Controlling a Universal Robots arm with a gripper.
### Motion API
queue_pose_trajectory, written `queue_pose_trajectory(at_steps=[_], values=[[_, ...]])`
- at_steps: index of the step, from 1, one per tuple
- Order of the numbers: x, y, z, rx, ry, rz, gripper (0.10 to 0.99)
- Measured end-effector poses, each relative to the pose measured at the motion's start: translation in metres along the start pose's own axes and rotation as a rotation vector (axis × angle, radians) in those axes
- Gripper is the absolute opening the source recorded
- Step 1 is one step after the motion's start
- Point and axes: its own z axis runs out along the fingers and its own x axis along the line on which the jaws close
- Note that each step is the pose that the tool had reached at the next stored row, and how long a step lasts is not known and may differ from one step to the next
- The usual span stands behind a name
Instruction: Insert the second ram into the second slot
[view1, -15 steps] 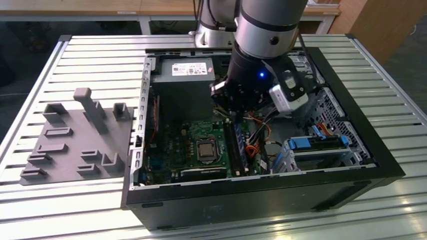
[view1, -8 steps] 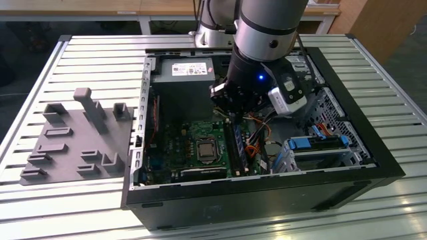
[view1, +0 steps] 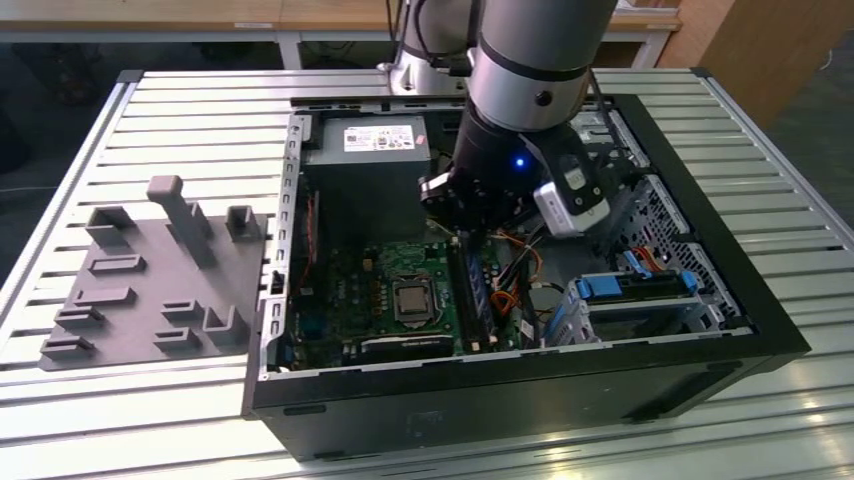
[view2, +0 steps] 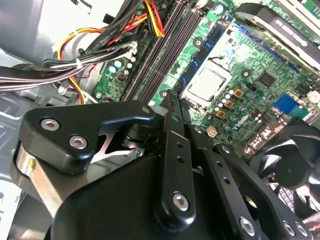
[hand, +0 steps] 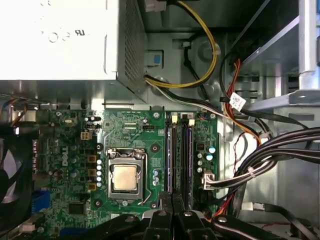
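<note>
Gripper, fingers closed on nothing visible, stood at the 12 o'clock end of the second ram, apparently slotted at 3 o'clock of the processor. Light, stiff, brittle: best handled by its top edge.

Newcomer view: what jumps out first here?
The silver robot arm reaching into the open black computer case, centre of the exterior view. Its gripper hangs over the black memory slots, beside the bare processor on the green motherboard. A grey fixture plate lies at the exterior view's left.
</note>
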Motion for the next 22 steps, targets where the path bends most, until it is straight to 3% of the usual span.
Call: queue_pose_trajectory(at_steps=[7, 15, 22], values=[[-0.0003, -0.003, 0.0055, 0.0, -0.0001, 0.005, 0.118], [-0.0014, -0.0033, 0.0194, -0.001, -0.0003, 0.011, 0.118], [-0.0018, -0.0034, 0.0219, -0.001, -0.0003, 0.01, 0.118]])
